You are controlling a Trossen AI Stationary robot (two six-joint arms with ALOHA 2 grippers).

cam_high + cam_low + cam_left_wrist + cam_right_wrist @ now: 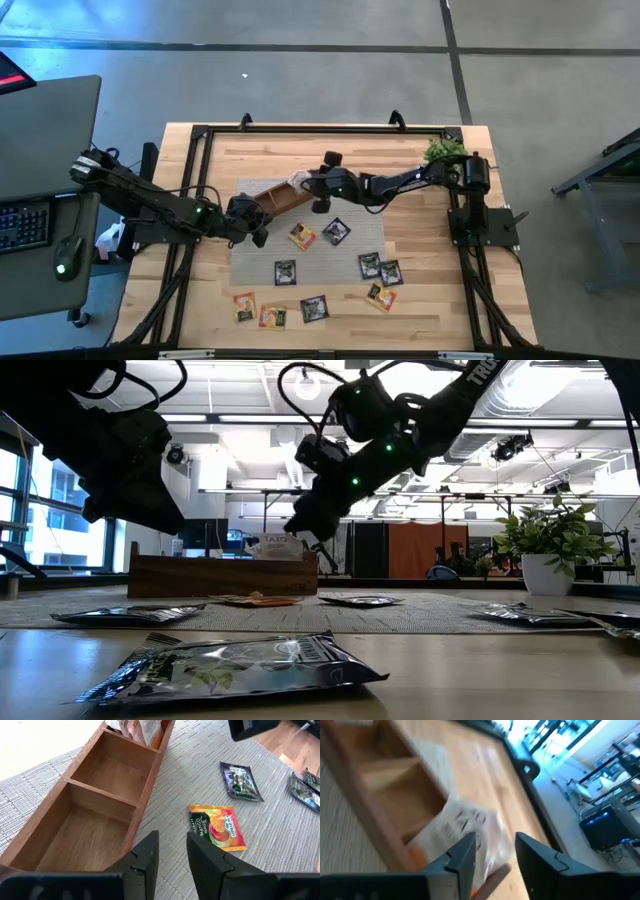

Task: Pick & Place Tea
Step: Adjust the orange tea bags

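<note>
A long brown wooden tray (278, 197) lies on a grey mat (255, 262). Several white-and-orange tea sachets (145, 727) stand in its end compartment. A white sachet (455, 827) there is nearest my right gripper (495, 855), which hovers open just above that end, slanting down from the table's right. My left gripper (172, 855) is open beside the tray's other end, at its near long wall (145, 800), with only mat showing in the gap. More sachets lie flat on the mat, among them a yellow-red one (217, 826) and a dark one (241, 781). My right gripper's open fingers stand over the top edge of the white sachet (275, 546); I cannot tell whether they touch it. The sachet stands upright in the tray. My left gripper's one finger (147, 857) sits close to the tray's wall; whether it touches does not show.
Loose sachets are scattered toward the table's near edge (285, 271) (380, 270) (272, 316); one dark sachet (235, 665) lies close to the low camera. A potted plant (445, 150) stands at the far right corner. A black frame (200, 135) rims the table.
</note>
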